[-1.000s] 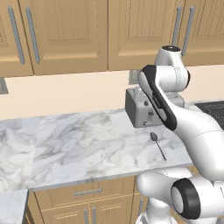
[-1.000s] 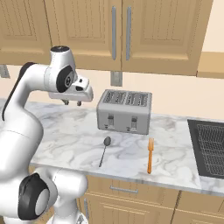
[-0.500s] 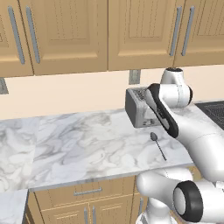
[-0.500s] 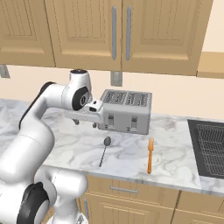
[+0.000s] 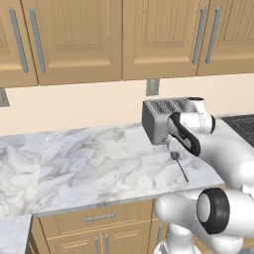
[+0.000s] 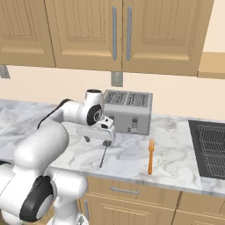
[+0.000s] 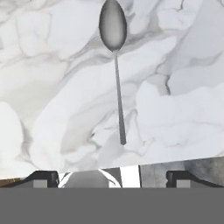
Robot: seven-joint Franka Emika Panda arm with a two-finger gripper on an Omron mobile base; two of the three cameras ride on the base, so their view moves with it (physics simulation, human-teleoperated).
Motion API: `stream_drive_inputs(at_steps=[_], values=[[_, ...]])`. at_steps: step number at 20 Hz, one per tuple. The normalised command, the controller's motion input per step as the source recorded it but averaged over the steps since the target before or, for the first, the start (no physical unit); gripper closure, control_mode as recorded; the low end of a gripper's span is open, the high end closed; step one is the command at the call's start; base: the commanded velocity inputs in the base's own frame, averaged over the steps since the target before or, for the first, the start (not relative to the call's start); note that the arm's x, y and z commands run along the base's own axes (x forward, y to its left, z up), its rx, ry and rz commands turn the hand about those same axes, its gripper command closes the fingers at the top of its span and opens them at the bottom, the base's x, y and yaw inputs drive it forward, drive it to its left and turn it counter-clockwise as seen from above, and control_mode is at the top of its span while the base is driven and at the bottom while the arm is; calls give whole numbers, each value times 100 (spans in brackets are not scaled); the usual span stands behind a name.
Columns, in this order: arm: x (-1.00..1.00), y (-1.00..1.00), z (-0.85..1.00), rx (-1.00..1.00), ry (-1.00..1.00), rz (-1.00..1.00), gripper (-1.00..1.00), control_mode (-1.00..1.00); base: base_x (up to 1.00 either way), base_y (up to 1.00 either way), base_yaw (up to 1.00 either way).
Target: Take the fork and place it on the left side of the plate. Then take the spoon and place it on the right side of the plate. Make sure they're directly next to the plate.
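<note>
The grey spoon (image 7: 117, 87) lies flat on the marble counter, its bowl pointing toward the toaster and its handle toward the counter's front edge. My gripper (image 6: 96, 140) hangs low right over the spoon's handle, open, with its fingertips (image 7: 41, 177) wide apart and nothing between them. In the right base view the spoon's handle (image 6: 103, 157) sticks out below the hand. The spoon (image 5: 182, 171) lies just in front of the arm in the left base view. The orange-handled fork (image 6: 150, 157) lies to the spoon's right, tines toward the wall. The plate is out of view.
A silver toaster (image 6: 129, 112) stands against the wall just behind the gripper. A dark stove grate (image 6: 211, 149) sits at the counter's far right. Bare marble counter (image 5: 84, 163) stretches to the left. Wooden cabinets hang above.
The arm has swung from high on the left down and rightward to just above the spoon. Its jaws have opened wide. The spoon and fork have not moved.
</note>
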Motion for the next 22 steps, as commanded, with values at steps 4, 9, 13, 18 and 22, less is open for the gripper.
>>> stream_drive_inputs(at_steps=[4,9,13,18,22], values=[[27,-17,-55,-5,12,0,-100,-100,0,0,0],[18,-2,-61,-5,3,0,-100,-100,0,0,0],[10,0,-59,-1,-4,0,-100,-100,0,0,0],[13,0,-42,0,-10,0,-100,-100,0,0,0],[6,0,-31,0,-11,0,-100,-100,0,0,0]])
